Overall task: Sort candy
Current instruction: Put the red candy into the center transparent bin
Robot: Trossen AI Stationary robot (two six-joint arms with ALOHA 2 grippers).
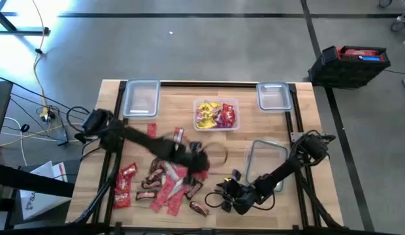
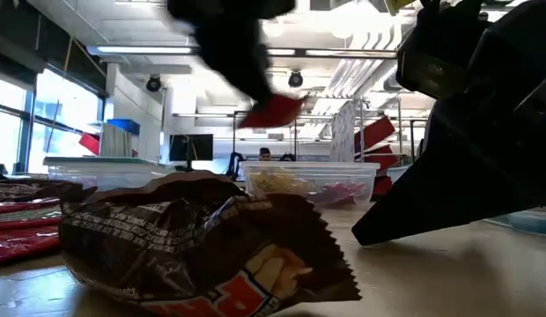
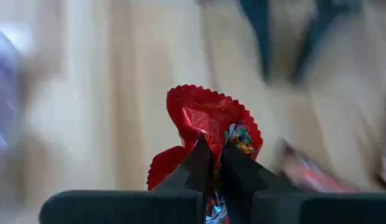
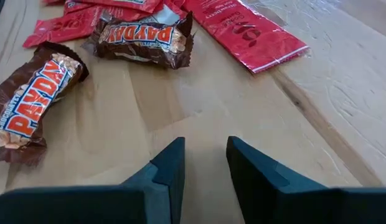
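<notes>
Here the candy (image 1: 157, 186) lies scattered on the near left part of the wooden table (image 1: 209, 212): flat red packets, with a few dark brown PAYDAY bars (image 4: 146, 38) among them, one of which fills the foreground of the low view with its crimped wrapper end. One red packet (image 3: 208, 124) is off the table, pinched by its crinkled edge between the fingers of the left gripper (image 3: 216, 163), which are pressed tight on it above the pile. Behind the pile, at the middle of the table, a clear tub (image 1: 217, 126) holds yellow and purple-pink sweets; two more clear tubs (image 1: 141, 98) sit empty at the far corners, and a fourth (image 1: 268, 160) stands to the right, beside the right arm. The left arm reaches in from the left edge, slanting across the pile toward the table's middle, blurred in the high view. The right arm bends down from the right side so that its gripper (image 4: 204, 163) rests low near the front edge, just right of the candy, its fingers a little apart over bare wood and holding nothing, with two brown bars and a red packet lying ahead of it.
</notes>
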